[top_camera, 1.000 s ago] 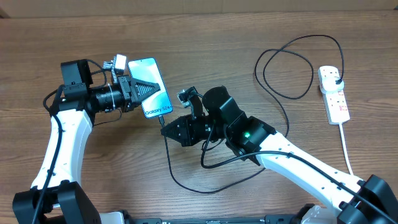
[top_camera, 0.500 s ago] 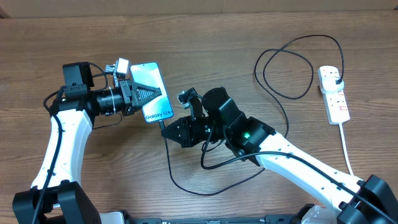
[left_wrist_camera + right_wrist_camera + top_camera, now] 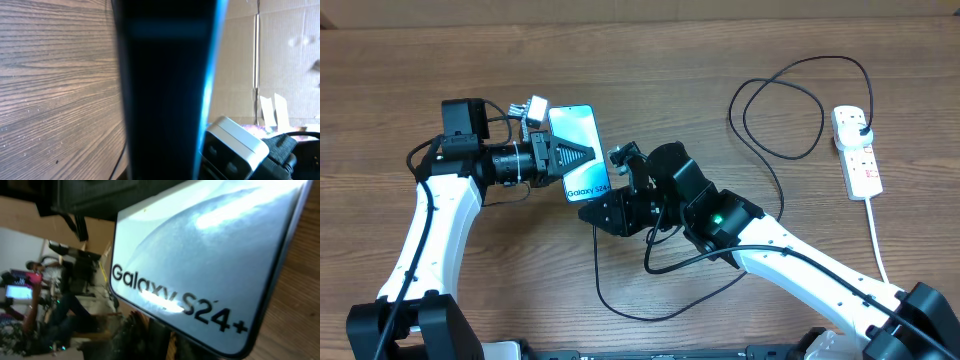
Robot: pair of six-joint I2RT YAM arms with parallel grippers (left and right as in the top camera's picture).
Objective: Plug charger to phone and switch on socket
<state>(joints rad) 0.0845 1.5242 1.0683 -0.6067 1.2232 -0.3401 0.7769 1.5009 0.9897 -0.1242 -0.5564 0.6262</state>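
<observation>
Two arms meet at the phone (image 3: 576, 124). The left gripper (image 3: 575, 153) is clamped across its faces, and its long axis runs near to far. The near end points at the right gripper (image 3: 592, 213), which sits just beside that end. The right jaws are parted, but I cannot tell whether the charger (image 3: 596, 270) tip is seated. Overhead shows the cable looping off to the socket (image 3: 857, 150), well apart on the right. The right wrist view shows the screen's lettering close up; the left wrist view shows a dark edge.
</observation>
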